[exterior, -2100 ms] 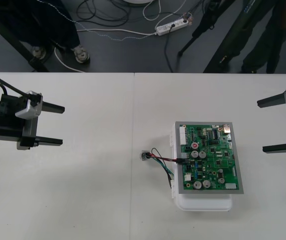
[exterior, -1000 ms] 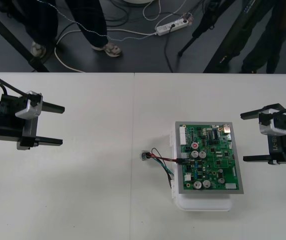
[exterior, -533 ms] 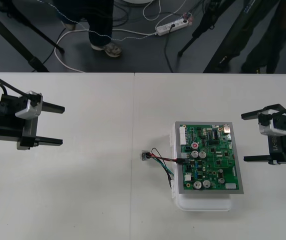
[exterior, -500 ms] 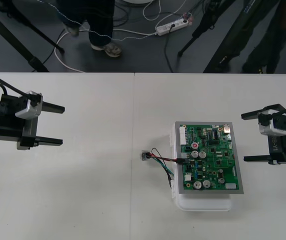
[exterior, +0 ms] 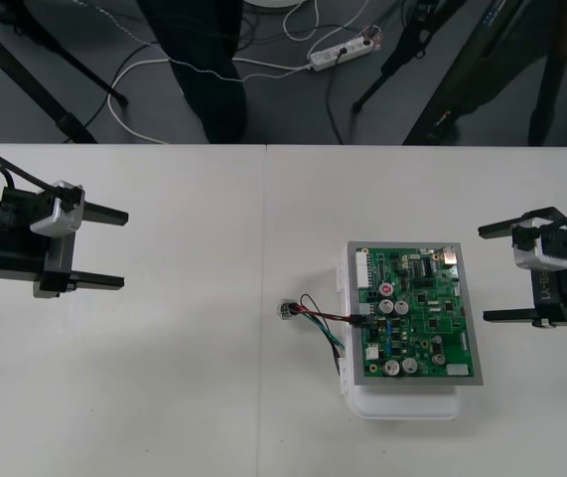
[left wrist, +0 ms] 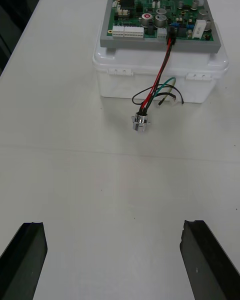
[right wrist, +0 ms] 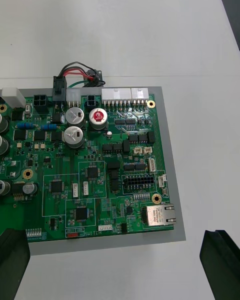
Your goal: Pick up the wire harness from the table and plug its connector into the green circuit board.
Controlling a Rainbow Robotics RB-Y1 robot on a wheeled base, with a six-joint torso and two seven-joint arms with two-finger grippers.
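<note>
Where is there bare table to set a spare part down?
Widest: the table between the left pincer and the metal socket. Also free: the strip from the green circuit board to the table's far edge. Crowded: the board's left side, where the wires loop, and the narrow gap to the right pincer.

The table (exterior: 164, 378) is smooth, pale and matt. The white base (left wrist: 160, 77) looks like smooth plastic with a faint sheen. The green circuit board (right wrist: 100, 180) has a lightly glossy face. Its capacitors (right wrist: 73, 115) are topped in bright metal, and it sits on a matt grey plate (right wrist: 170, 180). The wire harness (exterior: 321, 316) has plastic-sheathed wires and a round socket (left wrist: 140, 122) of shiny metal.
</note>
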